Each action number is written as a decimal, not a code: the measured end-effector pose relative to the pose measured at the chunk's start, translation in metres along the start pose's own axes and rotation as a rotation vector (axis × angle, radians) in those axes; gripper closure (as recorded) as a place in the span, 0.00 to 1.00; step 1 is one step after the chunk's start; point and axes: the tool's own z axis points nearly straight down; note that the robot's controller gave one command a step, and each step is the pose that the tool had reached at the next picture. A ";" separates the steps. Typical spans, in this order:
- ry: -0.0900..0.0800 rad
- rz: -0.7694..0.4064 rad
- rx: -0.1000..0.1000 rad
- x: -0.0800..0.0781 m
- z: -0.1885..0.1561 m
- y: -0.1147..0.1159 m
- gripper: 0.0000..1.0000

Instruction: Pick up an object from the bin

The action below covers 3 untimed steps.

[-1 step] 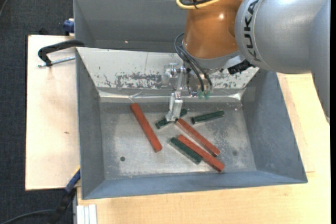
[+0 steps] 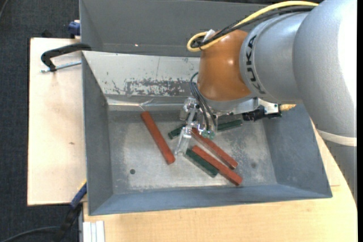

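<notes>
The step in hand looks like the descent to a grasp: the gripper [image 2: 190, 139] hangs low in the middle of the grey bin [image 2: 93, 139], under the orange wrist cover, its tips close to the floor among a loose cluster of sticks. The fingers [image 2: 182, 143] look somewhat parted, and nothing is visibly clamped between them. The likeliest target is the long red stick [image 2: 218, 160], which runs from just beside the tips towards the near right; its far-left end lies right at the fingers, perhaps between them. A dark green stick [image 2: 203, 163] lies alongside it on the near side, touching or nearly so. A short green piece [image 2: 173, 134] sits just left of the tips, and a second red stick [image 2: 157, 138] lies apart further left. The next move calls for closing squarely across one stick's narrow width without pinching its green neighbour too.
</notes>
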 end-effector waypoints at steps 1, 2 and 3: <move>-0.008 -0.205 0.000 0.041 0.019 -0.056 0.00; -0.015 -0.206 -0.005 0.040 0.016 -0.053 1.00; -0.022 -0.203 -0.006 0.004 -0.092 -0.020 1.00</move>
